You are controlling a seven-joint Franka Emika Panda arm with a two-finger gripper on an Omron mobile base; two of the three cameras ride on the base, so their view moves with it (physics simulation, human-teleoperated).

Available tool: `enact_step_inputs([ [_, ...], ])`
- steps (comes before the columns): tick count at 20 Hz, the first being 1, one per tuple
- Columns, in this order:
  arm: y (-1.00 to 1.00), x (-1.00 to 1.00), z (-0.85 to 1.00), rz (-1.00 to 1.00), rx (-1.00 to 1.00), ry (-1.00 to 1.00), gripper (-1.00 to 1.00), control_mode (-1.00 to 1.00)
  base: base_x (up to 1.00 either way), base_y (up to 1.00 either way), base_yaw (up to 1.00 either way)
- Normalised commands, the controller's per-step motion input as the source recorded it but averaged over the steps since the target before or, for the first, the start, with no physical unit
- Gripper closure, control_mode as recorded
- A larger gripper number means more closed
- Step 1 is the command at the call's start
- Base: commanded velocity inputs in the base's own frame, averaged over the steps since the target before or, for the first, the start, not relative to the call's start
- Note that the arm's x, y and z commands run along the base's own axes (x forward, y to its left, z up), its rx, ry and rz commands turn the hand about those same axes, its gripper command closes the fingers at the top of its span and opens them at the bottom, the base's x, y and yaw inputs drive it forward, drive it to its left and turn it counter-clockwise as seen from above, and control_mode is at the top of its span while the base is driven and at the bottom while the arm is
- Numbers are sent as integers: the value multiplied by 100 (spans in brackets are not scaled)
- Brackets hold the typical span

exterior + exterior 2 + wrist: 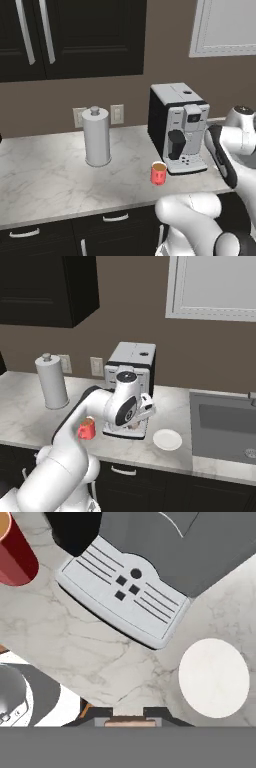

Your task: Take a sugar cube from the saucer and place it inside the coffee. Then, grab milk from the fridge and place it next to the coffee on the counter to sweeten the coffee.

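My fingers [129, 716] are pinched shut on a tiny, light, crumbly sugar cube [129, 723], bottom middle, so I hold its sides softly.

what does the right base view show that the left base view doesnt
Right base view adds: the white saucer on the counter, right of the coffee machine, and the sink beyond it. Left base view adds: the silver bar handles on the upper cabinets and the machine's front with its dark spout. Both share: the red coffee mug, the paper-towel holder, the wall outlets, the marble counter and the machine itself.
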Motion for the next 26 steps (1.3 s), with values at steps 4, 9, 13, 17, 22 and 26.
enact_step_inputs([
  [4, 49, -19, 66, -2, -6, -2, 100, -100, 0, 0, 0],
  [9, 55, -14, 43, -2, -5, 0, 100, -100, 0, 0, 0],
  [13, 67, 0, 34, -3, -8, 0, 100, -100, 0, 0, 0],
  [17, 72, 0, 9, -3, -10, 0, 100, -100, 0, 0, 0],
  [22, 75, 0, 0, -4, -10, 0, 100, -100, 0, 0, 0],
  [26, 68, 1, 0, -10, -6, 0, 100, -100, 0, 0, 0],
])
